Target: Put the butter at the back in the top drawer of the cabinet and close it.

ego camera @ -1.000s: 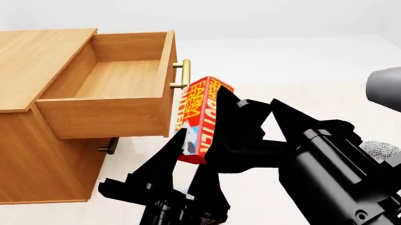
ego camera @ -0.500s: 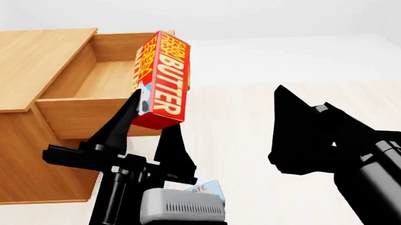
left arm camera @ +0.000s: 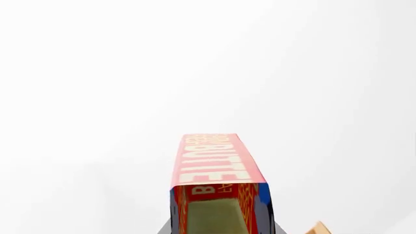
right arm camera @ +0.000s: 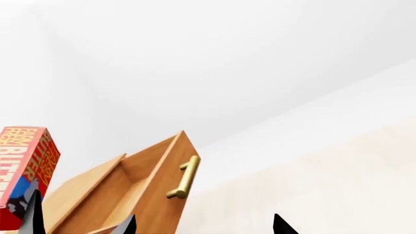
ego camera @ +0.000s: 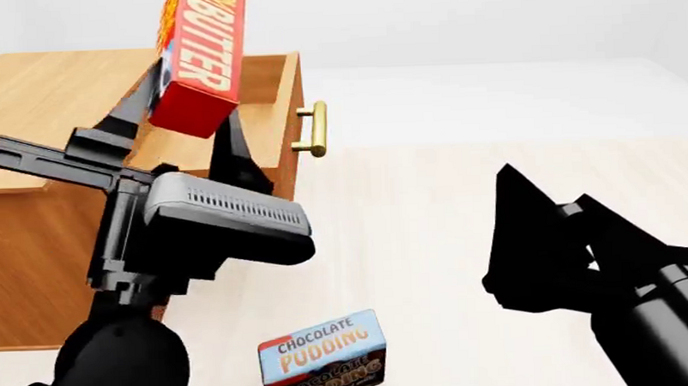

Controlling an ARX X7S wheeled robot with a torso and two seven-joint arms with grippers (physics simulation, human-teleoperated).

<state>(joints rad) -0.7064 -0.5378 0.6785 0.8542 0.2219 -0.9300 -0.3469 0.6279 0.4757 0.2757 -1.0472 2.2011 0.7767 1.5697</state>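
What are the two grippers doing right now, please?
Left gripper: closed on the butter, held above the open top drawer.
Right gripper: holding nothing; open or shut cannot be told.

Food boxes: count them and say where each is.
2. The butter is held aloft by the left gripper over the top drawer; the chocolate pudding box lies on the floor.

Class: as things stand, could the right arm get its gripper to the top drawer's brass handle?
Probably yes. The right gripper hangs empty over bare floor, with nothing between it and the handle; the left gripper holds the butter higher, over the top drawer.
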